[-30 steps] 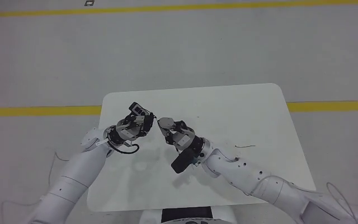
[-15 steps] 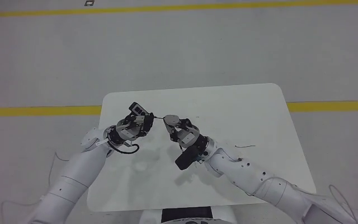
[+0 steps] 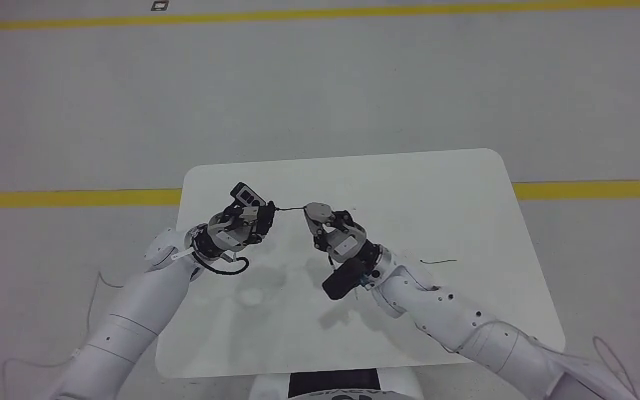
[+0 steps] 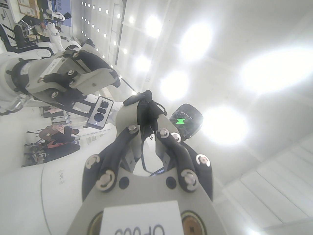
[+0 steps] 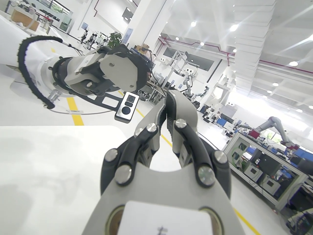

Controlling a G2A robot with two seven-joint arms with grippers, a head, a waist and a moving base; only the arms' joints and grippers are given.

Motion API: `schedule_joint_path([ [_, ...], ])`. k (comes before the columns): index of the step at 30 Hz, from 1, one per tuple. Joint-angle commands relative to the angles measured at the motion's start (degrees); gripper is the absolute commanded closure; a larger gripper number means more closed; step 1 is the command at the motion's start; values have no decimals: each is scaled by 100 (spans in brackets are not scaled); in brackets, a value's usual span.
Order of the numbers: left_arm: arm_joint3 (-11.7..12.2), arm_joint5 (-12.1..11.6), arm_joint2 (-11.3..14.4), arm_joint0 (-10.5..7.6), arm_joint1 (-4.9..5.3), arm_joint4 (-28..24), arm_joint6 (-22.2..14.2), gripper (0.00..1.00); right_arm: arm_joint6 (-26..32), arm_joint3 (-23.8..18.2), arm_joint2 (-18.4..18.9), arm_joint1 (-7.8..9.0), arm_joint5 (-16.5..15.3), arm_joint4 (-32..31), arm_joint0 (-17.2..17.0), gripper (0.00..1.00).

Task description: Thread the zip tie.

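Right tool (image 3: 316, 213) is pulling away from left tool (image 3: 266, 212), both pinching the zip tie (image 3: 290, 208) stretched between them above the counter (image 3: 440, 190); you're probably drawing the tail through the head, so keep pulling straight.

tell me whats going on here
Two robot arms hold a black zip tie between them above the white table. The left gripper is shut on one end, the right gripper on the other, with the strap stretched between. Whether the tail has passed through the head can't be seen. Another thin black strip lies on the table.
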Motion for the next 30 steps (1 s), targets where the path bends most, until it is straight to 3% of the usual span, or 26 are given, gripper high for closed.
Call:
schedule_joint_path([
  [1, 0, 0, 0, 0, 0, 0, 0, 100, -3, 0, 29, 7, 0, 0, -25, 100],
  [30, 0, 0, 0, 0, 0, 0, 0, 100, 35, -8, 166, 68, 0, 0, -167, 100],
])
